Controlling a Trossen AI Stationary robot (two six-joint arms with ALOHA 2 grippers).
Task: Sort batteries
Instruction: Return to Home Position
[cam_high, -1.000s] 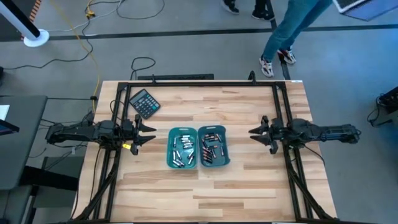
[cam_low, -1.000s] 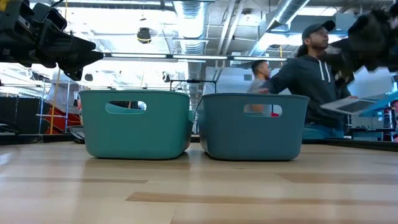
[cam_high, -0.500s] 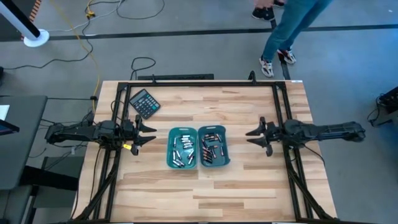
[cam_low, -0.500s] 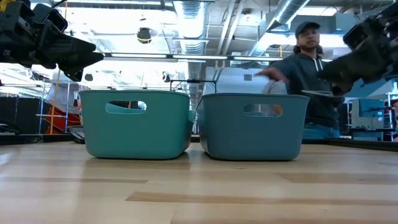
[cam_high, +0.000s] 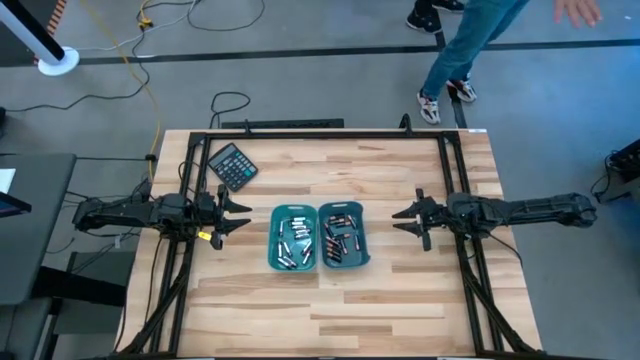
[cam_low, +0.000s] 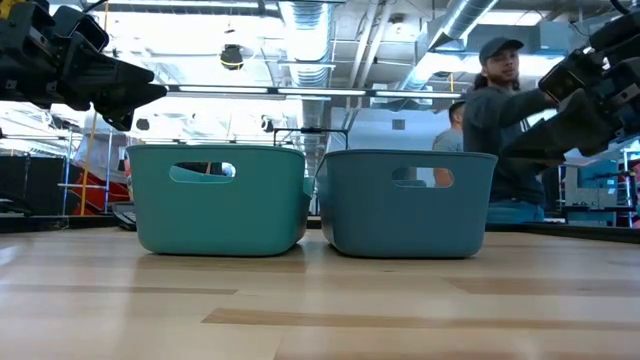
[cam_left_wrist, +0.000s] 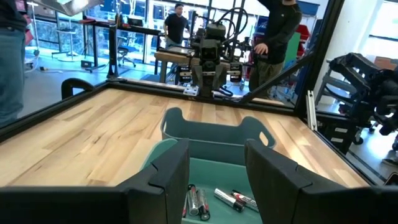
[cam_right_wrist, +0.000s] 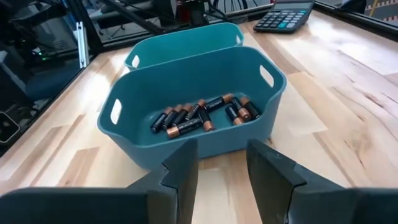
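The left gripper (cam_high: 243, 214) is held above the table, its fingers spread apart with nothing between them. The left bin (cam_high: 272, 240) lies just ahead of its tips, and the silver batteries (cam_high: 291, 240) are seen inside that bin. The right gripper (cam_high: 400, 216) is likewise parted and empty, facing the right bin (cam_high: 365, 242) a little ahead of it, where the dark batteries (cam_high: 340, 238) are gathered. Both bins are set side by side between the grippers. A calculator (cam_high: 232, 165) is placed off to the left gripper's side, toward the table's far edge.
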